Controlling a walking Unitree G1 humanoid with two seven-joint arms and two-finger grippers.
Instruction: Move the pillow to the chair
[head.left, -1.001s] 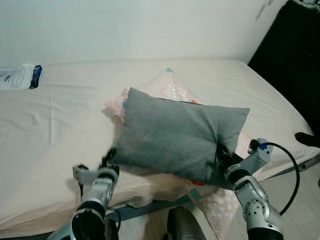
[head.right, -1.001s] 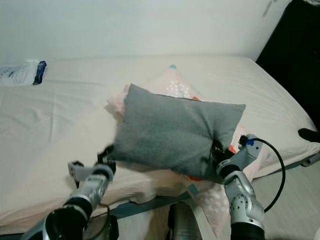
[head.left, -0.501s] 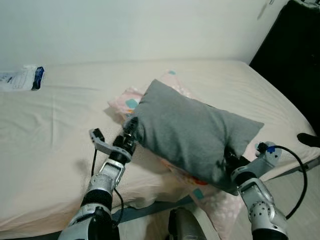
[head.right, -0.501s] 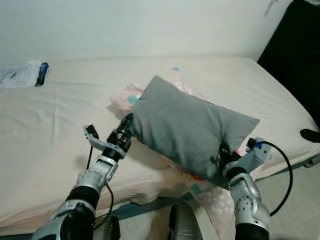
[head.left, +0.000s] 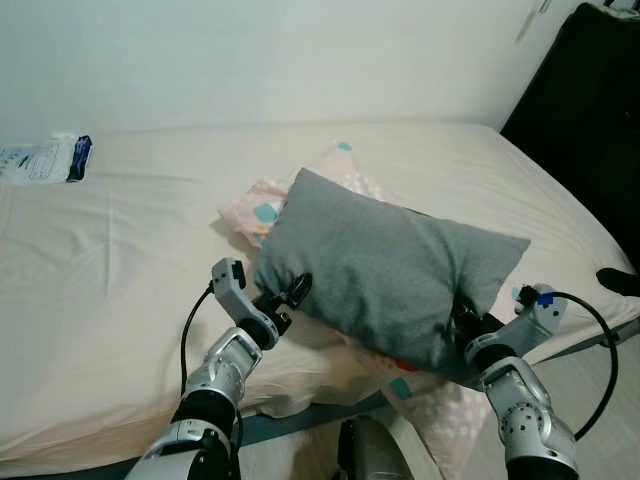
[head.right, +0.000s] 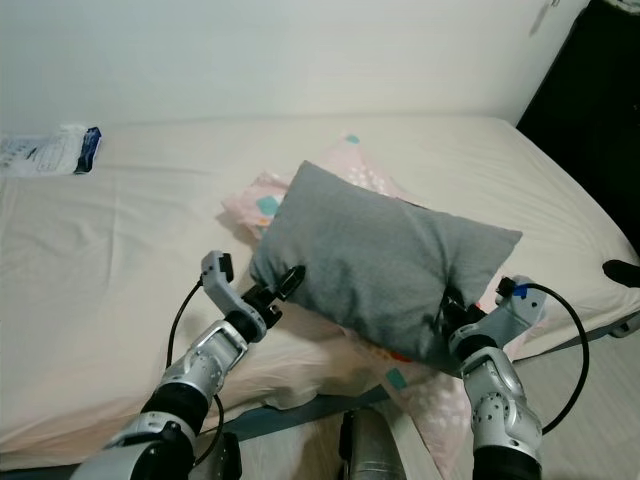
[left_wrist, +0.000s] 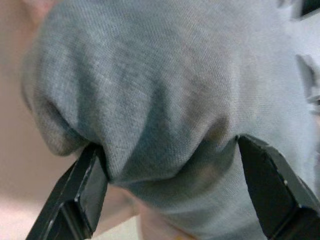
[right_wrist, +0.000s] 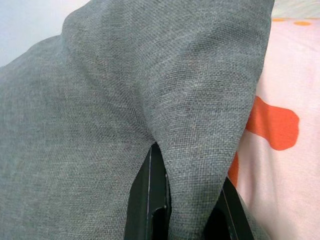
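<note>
Grey pillow (head.left: 385, 265) pinched by both hands, no legible writing.

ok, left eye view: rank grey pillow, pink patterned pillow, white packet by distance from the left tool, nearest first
1. grey pillow: gripped at its near-left corner by the left tool.
2. pink patterned pillow: under the grey one, its edge showing just beyond the tool.
3. white packet: far-left corner of the bed, by the wall.
</note>
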